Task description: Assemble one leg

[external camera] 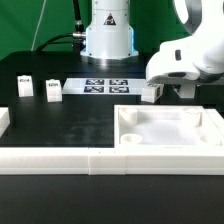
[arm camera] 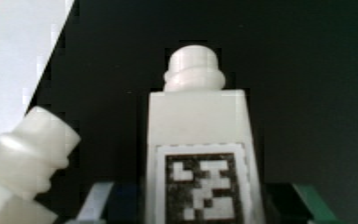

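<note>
A black table (external camera: 60,125) is shown, seen from the front. Near the exterior view's left, two small white blocks (external camera: 22,85) (external camera: 52,89) with black-and-white tags are stood upright side by side, apart from each other. Beyond them, toward the middle, the marker board (external camera: 105,86) is laid flat. On the exterior view's right, a large white square tray-like part (external camera: 170,138) with round holes is set on the table. A long white rail (external camera: 70,160) is laid along the front edge, and a white piece (external camera: 4,120) is cut off at the left border. The leg (external camera: 150,93) is seen just beside the tray's far corner; whether it rests on the table cannot be told.
</note>
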Robot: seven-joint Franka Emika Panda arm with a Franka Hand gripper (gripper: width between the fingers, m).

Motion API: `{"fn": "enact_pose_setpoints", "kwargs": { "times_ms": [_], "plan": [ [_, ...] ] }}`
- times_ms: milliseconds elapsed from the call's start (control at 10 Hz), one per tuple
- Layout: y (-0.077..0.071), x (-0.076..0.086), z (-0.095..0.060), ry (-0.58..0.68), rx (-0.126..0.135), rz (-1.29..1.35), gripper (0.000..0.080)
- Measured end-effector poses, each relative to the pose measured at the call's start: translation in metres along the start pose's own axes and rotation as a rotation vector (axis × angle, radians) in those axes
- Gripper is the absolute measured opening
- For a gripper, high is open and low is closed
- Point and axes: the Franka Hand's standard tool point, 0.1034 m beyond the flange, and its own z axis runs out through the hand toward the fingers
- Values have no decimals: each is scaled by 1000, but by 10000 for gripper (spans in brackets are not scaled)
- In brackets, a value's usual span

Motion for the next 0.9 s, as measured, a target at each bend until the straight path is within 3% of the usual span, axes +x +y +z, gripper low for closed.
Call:
{"fn": "enact_pose_setpoints", "kwargs": {
  "times_ms": [400,700,800,900],
  "plan": [
    [1,0,-2,1,1,-4,288],
    [14,-17,-43,49,22,-2,290],
    [15,-18,-51,73,24,-2,290],
    [14,-15,-48,99,27,-3,290]
  ]
}}
